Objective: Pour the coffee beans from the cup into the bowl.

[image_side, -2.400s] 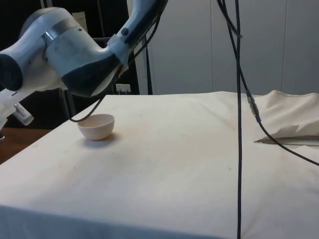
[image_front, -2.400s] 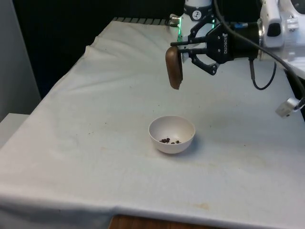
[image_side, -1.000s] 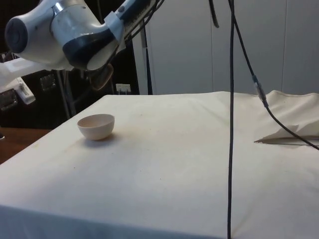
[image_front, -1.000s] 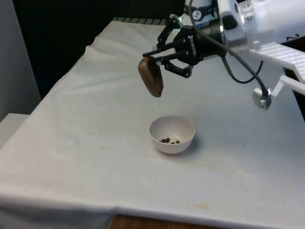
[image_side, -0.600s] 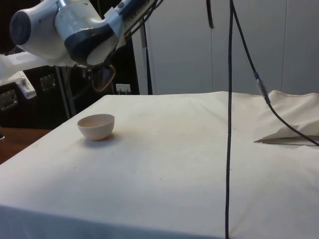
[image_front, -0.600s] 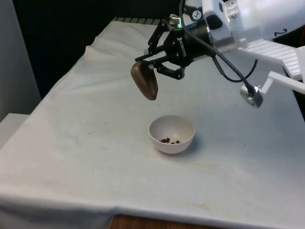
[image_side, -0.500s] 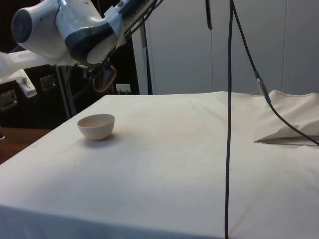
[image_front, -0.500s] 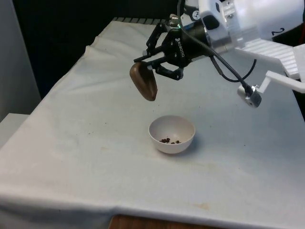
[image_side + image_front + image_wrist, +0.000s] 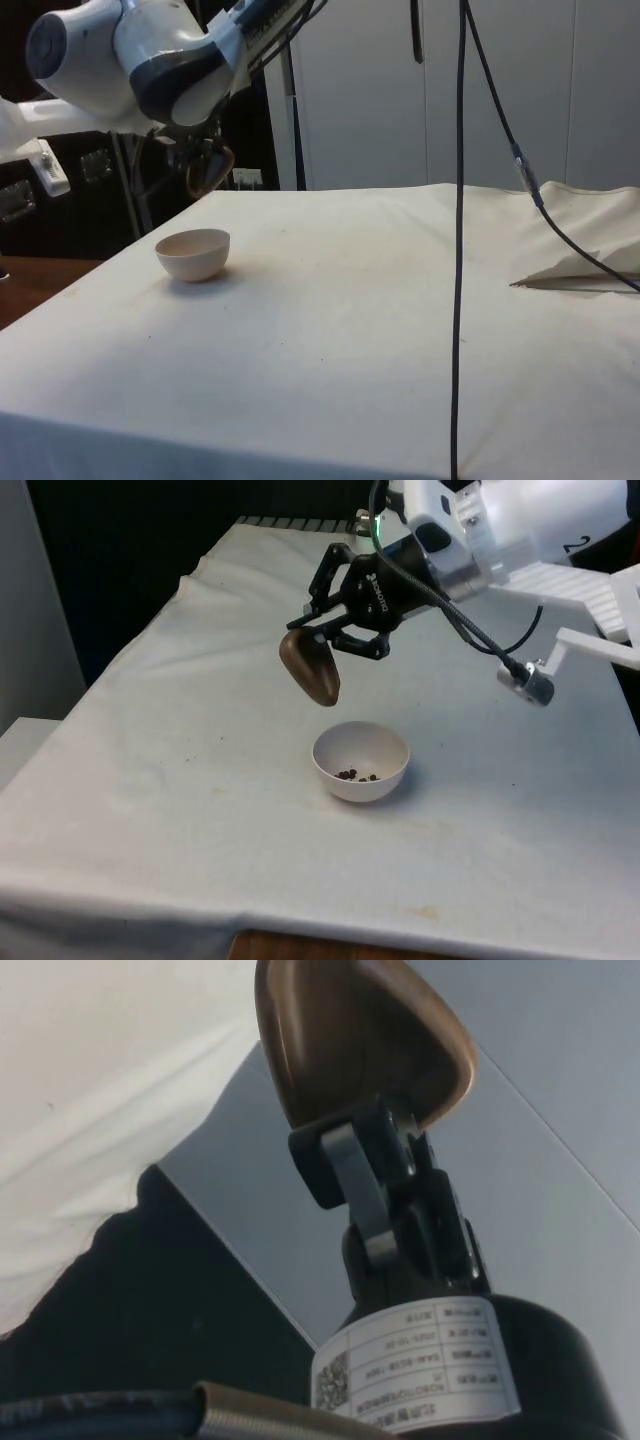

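Gripper pinches the brown cup by its rim, tipped, held in the air at about 10 o'clock from the white bowl. Coffee beans lie in the bowl. Pour looks done; what is left, setting the cup down.

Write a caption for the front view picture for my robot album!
The robot's hand holds a tipped brown cup in the air above a white bowl with coffee beans inside.
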